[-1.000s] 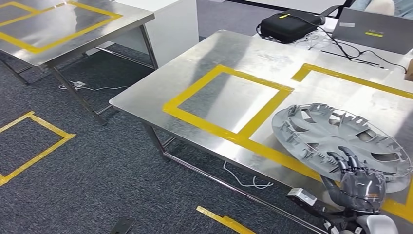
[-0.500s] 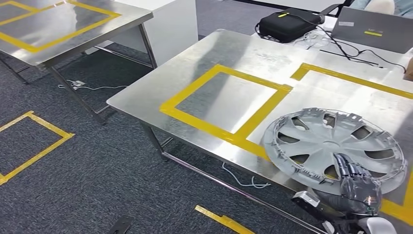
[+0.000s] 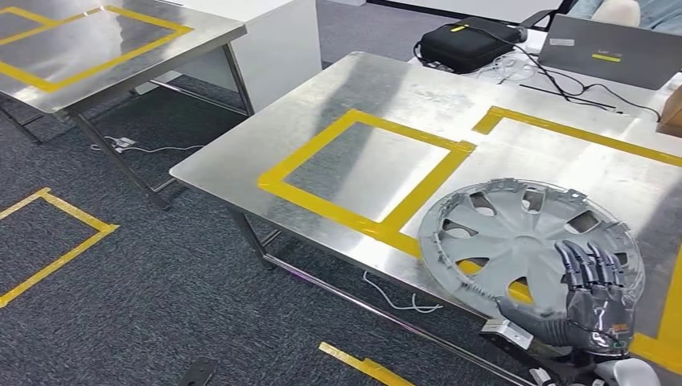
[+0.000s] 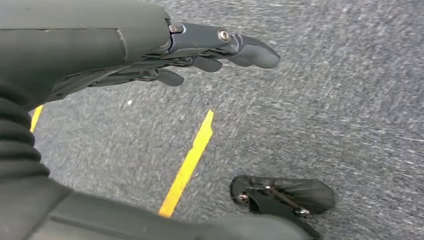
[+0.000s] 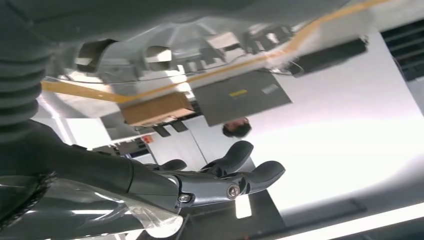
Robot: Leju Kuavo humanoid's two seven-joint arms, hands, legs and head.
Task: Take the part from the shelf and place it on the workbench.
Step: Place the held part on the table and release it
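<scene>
The part is a silver-grey hubcap, back up and slightly tilted over the near right of the steel workbench, across a yellow tape line. My right hand is open at its near rim, with dark fingers raised over it. The right wrist view shows the hubcap's ribbed back close by and the hand's fingers stretched out. My left hand hangs over grey carpet, fingers straight, holding nothing.
Yellow tape squares mark the workbench. At its far side lie a black bag, a laptop, cables and a cardboard box. A second steel table and a white cabinet stand to the left.
The hubcap has tipped from steeply tilted, with its clipped back showing, to nearly flat, back still up. It moved left and lower over the workbench with my right hand. The view shifted a little.
</scene>
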